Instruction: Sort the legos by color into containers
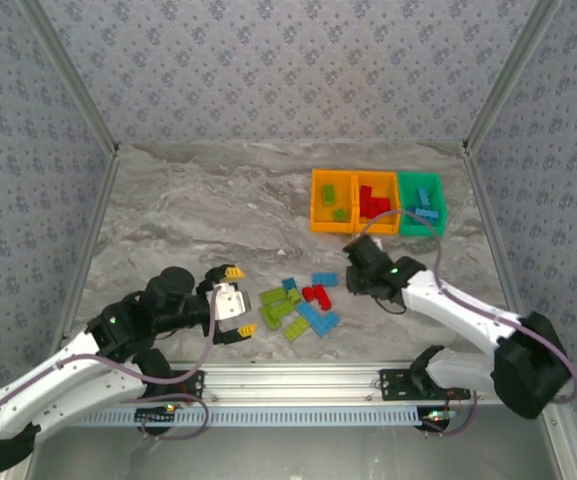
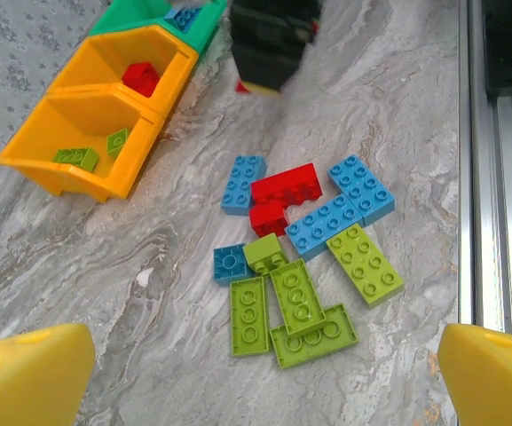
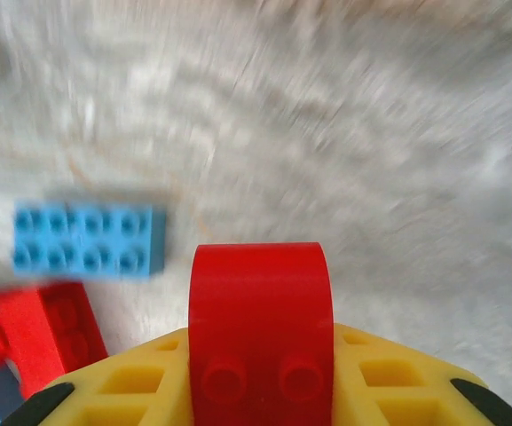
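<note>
Glossy plastic legos (image 2: 297,297); smooth marble-patterned table (image 2: 131,293); shiny plastic containers (image 2: 140,151).

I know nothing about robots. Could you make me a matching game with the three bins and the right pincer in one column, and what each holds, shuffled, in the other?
1. left orange bin
2. middle orange bin
3. green bin
4. right pincer

A. one red brick
B. blue bricks
C. green bricks
D. several red bricks

Pairs: 1-C, 2-D, 3-B, 4-A
</note>
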